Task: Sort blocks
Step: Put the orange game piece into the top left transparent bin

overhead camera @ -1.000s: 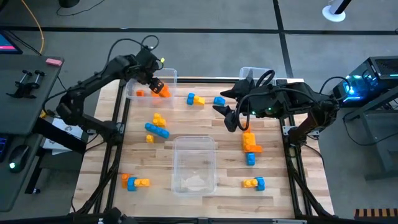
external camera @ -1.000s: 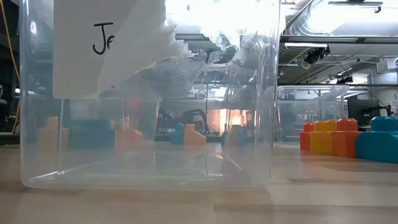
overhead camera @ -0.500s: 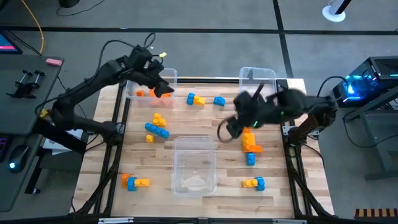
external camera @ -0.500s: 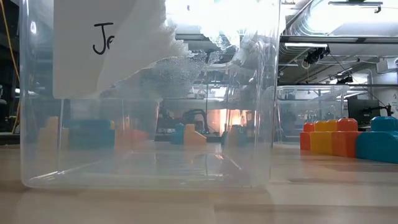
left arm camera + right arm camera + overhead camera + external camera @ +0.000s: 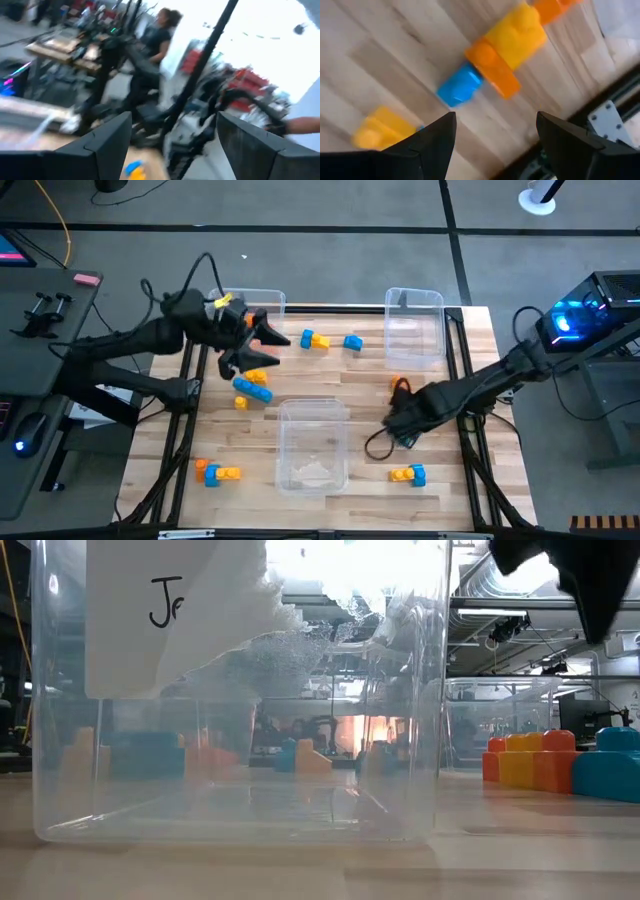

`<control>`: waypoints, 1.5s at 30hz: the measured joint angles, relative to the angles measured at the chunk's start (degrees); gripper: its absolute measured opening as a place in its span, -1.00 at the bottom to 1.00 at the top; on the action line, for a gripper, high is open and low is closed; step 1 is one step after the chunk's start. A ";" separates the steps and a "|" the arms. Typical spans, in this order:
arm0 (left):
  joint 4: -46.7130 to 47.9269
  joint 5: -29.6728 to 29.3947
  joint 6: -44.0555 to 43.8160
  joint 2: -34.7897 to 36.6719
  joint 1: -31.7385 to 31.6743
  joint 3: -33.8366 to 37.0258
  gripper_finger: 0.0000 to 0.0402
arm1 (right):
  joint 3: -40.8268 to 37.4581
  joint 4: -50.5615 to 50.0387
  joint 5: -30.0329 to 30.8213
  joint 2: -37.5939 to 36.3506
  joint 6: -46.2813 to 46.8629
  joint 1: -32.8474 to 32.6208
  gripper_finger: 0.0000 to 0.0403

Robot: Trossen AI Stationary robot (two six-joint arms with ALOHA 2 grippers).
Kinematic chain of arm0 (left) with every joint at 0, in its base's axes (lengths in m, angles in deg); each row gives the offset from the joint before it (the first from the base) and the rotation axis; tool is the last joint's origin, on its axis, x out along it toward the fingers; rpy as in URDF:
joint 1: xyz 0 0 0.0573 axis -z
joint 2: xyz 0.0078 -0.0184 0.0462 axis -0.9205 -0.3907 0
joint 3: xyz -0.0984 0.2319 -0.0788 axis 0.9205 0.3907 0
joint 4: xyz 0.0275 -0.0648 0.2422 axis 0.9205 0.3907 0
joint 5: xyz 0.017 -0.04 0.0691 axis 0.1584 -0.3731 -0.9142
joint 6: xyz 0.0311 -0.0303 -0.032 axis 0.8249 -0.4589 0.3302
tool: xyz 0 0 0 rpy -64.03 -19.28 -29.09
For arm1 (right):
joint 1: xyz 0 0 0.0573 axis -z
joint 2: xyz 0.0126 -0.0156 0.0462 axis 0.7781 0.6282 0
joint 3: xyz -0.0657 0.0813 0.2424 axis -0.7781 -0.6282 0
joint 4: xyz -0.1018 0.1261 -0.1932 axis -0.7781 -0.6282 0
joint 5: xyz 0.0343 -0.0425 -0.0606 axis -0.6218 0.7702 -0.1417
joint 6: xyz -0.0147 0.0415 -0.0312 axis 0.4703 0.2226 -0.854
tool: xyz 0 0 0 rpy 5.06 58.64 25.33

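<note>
Blocks lie scattered over the wooden table [image 5: 160, 450] around a clear bin [image 5: 312, 442] at its middle. The left arm reaches in high from the table's left edge, its left gripper [image 5: 262, 343] spread wide and empty above a yellow-and-blue cluster [image 5: 252, 381]. The right arm stretches from the right, its right gripper [image 5: 388, 435] wide open and empty over an orange, yellow and blue cluster [image 5: 496, 63]. Smaller pairs sit near both front corners.

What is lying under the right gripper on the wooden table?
Under the right gripper, open, the right wrist view shows a blue, orange and yellow block cluster on bare wood. From above, the arm covers it.
</note>
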State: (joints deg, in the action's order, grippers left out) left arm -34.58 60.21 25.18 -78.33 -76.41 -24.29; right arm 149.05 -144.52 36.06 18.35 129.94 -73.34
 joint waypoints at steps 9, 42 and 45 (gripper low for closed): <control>-20.28 -12.17 -9.71 -1.75 5.47 6.34 0.38 | -25.31 18.22 -6.67 -24.95 -22.03 10.98 0.22; -28.29 -15.08 -9.12 -2.31 8.98 6.25 0.38 | -40.99 47.04 -10.89 -11.60 -35.68 12.04 0.19; -28.18 -12.58 -9.32 -0.48 8.66 6.25 0.38 | -40.82 47.07 -11.60 -10.27 -33.48 12.06 0.12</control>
State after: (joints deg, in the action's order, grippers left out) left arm -62.76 47.64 15.86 -78.80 -67.75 -18.04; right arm 108.23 -97.45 24.46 8.08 96.46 -61.28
